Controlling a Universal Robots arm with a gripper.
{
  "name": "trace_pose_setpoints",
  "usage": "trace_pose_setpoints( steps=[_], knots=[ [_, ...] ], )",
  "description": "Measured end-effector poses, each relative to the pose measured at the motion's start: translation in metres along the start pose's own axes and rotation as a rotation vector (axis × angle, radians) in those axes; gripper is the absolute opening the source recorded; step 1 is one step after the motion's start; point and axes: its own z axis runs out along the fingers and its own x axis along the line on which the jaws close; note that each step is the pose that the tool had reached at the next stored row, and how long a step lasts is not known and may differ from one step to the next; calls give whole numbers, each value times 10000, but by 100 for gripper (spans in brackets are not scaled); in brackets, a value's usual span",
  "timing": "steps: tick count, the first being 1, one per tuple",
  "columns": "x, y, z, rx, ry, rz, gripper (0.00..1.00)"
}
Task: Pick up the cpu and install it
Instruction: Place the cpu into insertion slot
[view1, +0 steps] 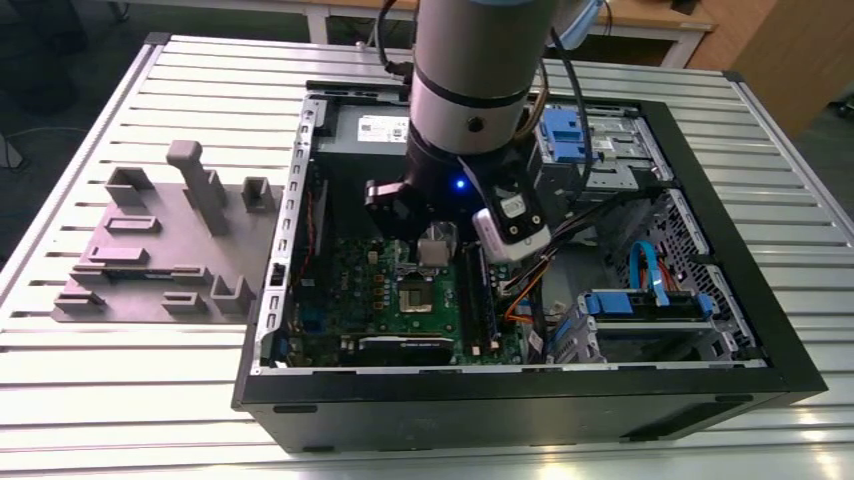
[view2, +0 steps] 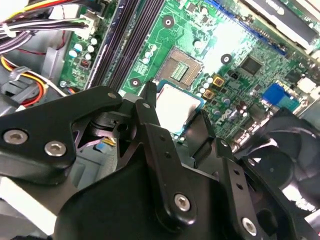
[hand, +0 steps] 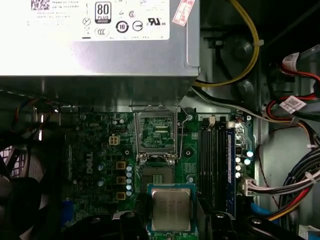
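We find the cpu (hand: 171, 208) held in the gripper (hand: 171, 218), whose two black fingers (view2: 150, 107) are set narrow against opposite edges of the chip. Its silver top faces the camera of the first wrist view. The chip hangs over the green motherboard (hand: 90, 150) just beside the socket (hand: 156, 175) and is not seated in it; we cannot tell how high it rides above the board. The socket is open, its metal frame (hand: 156, 132) raised on the side away from the chip, toward the grey power supply (hand: 100, 45). Black memory slots (hand: 212, 155) run alongside the socket, and bundled coloured cables (hand: 295, 185) lie beyond them. A black fan (view2: 282, 165) sits near the gripper in the second wrist view. In the exterior view the arm (view1: 474, 80) reaches down into the open computer case (view1: 534, 400), which lies on its side on a slatted metal table (view1: 134, 400). Blue drive brackets (view1: 647, 303) occupy the case toward the exterior view's right. A grey-mauve tray (view1: 147, 270) with upright blocks rests on the table just beside the case, on the exterior view's left, well apart from the arm.
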Motion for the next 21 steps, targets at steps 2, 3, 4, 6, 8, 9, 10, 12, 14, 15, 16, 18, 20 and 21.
trace_pose_setpoints(
  steps=[2,3,4,6,8,9,10,12,14,15,16,18,20,21],
  knots=[
    [4,-7,36,1,16,-97,47],
    [11,-12,54,1,17,-108,47],
    [18,-16,72,1,17,-108,47],
    [30,-25,109,2,17,-108,47],
    [43,-31,145,1,18,-108,47],
    [49,-34,163,1,17,-108,47],
    [54,-37,181,1,17,-107,47],
    [58,-42,218,2,18,-109,47],
    [59,-47,250,1,17,-105,47],
    [60,-48,250,2,18,-104,47],
    [59,-48,250,2,18,-103,47],
    [59,-48,260,2,17,-104,47],
    [59,-53,295,3,17,-103,47],
    [58,-55,312,3,18,-103,47]
  ],
)
